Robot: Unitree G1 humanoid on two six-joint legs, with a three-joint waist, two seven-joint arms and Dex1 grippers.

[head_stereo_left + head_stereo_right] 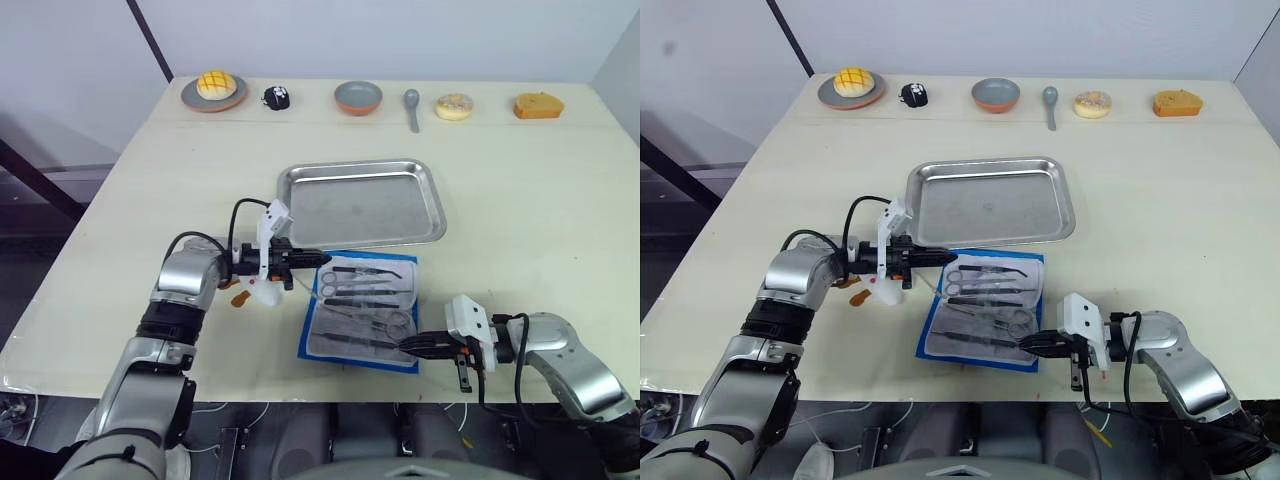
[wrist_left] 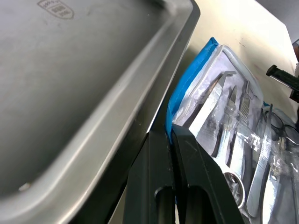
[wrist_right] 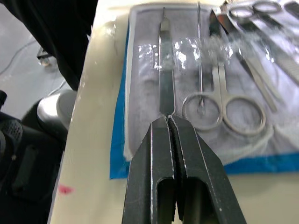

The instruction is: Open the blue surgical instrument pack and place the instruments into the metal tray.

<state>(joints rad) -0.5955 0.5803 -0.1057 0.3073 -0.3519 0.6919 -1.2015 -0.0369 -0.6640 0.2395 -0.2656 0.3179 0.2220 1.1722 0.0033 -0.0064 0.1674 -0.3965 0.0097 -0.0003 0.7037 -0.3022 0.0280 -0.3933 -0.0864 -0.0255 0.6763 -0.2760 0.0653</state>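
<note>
The blue surgical instrument pack (image 1: 362, 312) lies open on the bench (image 1: 520, 200), just in front of the metal tray (image 1: 362, 203). The left hand (image 1: 316, 259) pinches the pack's far-left corner. The right hand (image 1: 408, 346) is closed just above a flat instrument (image 3: 166, 88) among the instruments (image 1: 365, 296).

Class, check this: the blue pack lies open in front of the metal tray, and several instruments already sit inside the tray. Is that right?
Not quite. The blue pack does lie open in front of the metal tray, but the tray holds nothing yet. The left eye view shows the instruments all on the pack's lining.
</note>
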